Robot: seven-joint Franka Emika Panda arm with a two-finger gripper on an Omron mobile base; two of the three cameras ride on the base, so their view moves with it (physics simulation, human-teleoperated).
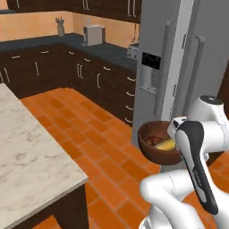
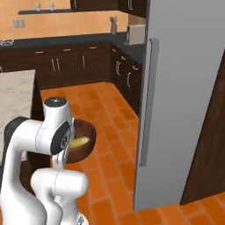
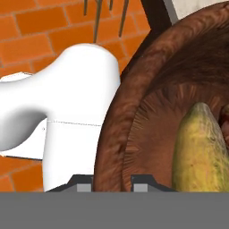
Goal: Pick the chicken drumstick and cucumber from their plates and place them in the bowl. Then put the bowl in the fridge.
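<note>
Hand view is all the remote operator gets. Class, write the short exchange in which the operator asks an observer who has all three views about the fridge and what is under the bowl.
Operator: My tool is shut on the bowl rim, cucumber inside. Is the fridge open?
Observer: Yes, a door is swung out.
Operator: Is the bowl resting on anything?
Observer: No, it hangs in the air over the orange tiled floor, just in front of the fridge.
</note>
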